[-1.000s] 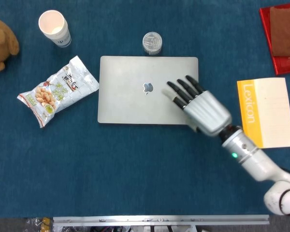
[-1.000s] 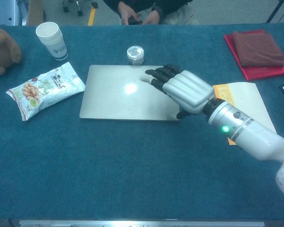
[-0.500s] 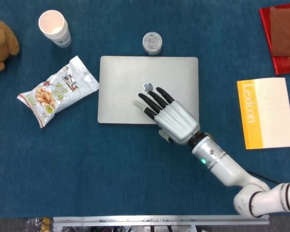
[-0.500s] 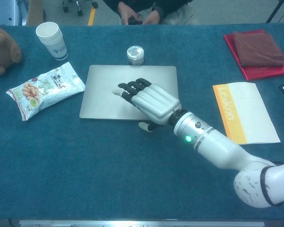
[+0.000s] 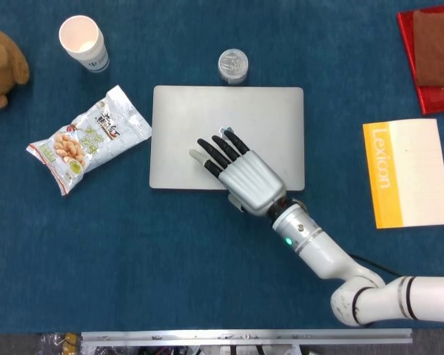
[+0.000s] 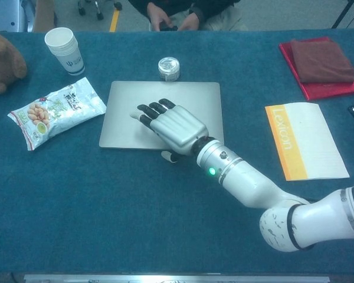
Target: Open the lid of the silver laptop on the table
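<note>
The silver laptop [image 5: 185, 118] lies closed and flat in the middle of the blue table, also plain in the chest view [image 6: 130, 106]. My right hand [image 5: 240, 174] lies over the lid's near middle, fingers stretched out and slightly apart, pointing toward the far left. In the chest view the right hand [image 6: 171, 127] covers the lid's front part and its thumb [image 6: 168, 157] shows just off the laptop's front edge. It holds nothing. My left hand appears in neither view.
Left of the laptop lies a snack bag [image 5: 89, 137]; a paper cup [image 5: 83, 41] and a teddy bear [image 5: 0, 66] stand further back left. A small tin [image 5: 233, 65] sits behind the laptop. A yellow book [image 5: 407, 171] and a red tray [image 5: 429, 55] are at the right.
My right hand has slid left across the lid, from its right edge to its near middle, and drawn back toward the front edge. The laptop stays closed.
</note>
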Robot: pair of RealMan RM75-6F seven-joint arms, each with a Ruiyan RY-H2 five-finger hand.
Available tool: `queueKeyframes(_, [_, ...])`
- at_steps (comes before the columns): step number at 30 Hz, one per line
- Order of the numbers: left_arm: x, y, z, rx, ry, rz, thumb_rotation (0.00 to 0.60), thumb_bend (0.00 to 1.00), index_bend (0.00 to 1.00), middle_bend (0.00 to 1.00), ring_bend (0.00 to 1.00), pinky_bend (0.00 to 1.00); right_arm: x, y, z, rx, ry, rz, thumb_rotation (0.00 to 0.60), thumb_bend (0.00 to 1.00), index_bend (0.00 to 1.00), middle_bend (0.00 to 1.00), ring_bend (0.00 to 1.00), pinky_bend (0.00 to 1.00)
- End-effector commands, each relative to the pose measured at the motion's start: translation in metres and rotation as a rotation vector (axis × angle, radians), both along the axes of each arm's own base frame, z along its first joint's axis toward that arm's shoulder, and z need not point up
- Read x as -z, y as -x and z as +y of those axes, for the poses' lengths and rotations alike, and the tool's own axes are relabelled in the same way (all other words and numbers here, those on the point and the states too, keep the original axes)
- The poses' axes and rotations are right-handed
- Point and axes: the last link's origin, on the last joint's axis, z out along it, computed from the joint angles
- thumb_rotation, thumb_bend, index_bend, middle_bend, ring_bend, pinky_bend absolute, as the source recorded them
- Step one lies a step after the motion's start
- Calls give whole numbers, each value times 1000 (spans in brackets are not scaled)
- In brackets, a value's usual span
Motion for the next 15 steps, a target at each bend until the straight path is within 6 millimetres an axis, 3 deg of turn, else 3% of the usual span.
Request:
queueKeyframes(1, [0,1,0,-2,-2,-1,600,106,18,0,0,20,3,-3,-2,-4,6,3,600,234,0,0,0,60])
queueKeyframes(15, [-1,5,0,-10,-5,0,600,105,18,0,0,20,12,-7,-8,9,21,11,600,235,0,0,0,60])
